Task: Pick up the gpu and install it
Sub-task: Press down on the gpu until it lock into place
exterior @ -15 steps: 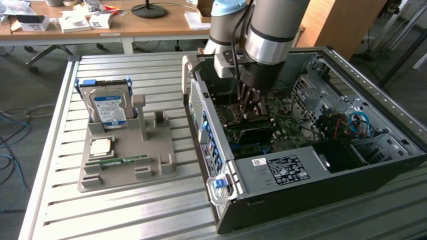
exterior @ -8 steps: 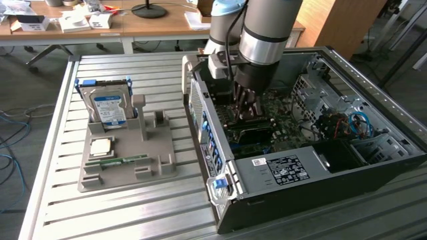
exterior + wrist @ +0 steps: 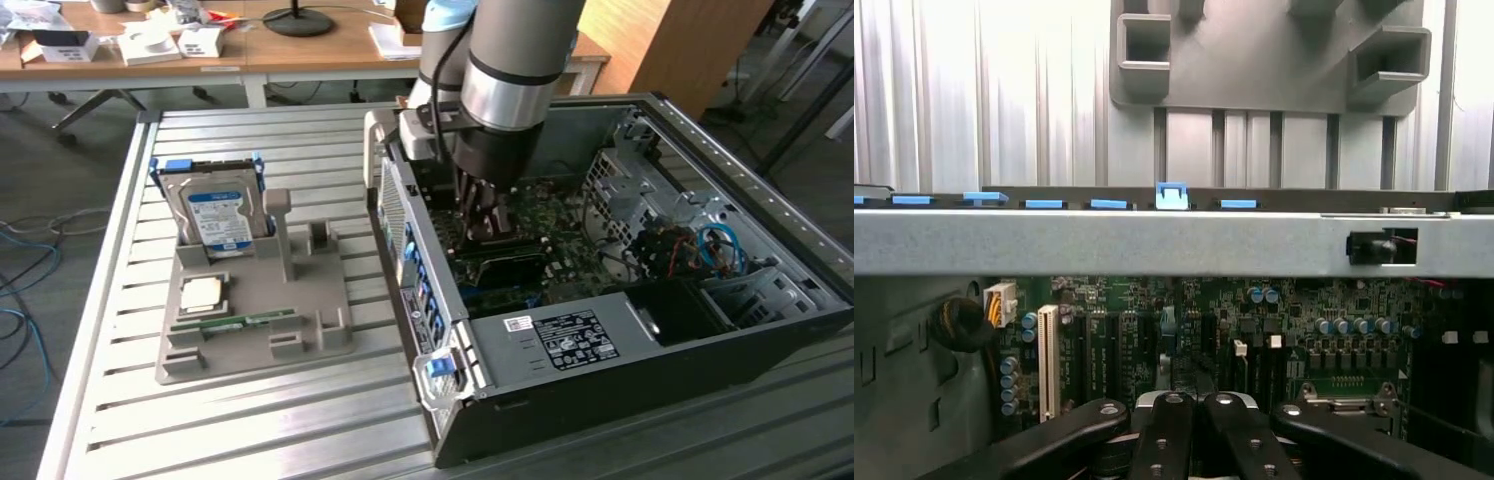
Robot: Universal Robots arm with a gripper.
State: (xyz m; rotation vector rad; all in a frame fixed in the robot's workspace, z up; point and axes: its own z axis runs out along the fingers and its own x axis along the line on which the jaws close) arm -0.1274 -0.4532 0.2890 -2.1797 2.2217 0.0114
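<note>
On a slatted metal table [image 3: 267,420], an open computer case [image 3: 747,330], lid off, rimmed by steel walls. Reaching down into it from above, the grey arm [image 3: 514,70], close by the wall on the exterior view's left, with freer space toward the drive bays. Beside the case (well apart from the arm), a grey holder [image 3: 240,360] with upright hard drive [image 3: 220,215] and memory stick [image 3: 240,323]. Low over the motherboard [image 3: 1304,320], the gripper [image 3: 1194,425], fingers [image 3: 1166,440] pressed together. Cannot tell whether the gpu sits between them.

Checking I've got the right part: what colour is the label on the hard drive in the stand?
Blue and white, on the hard drive; clearest in the exterior view.
</note>
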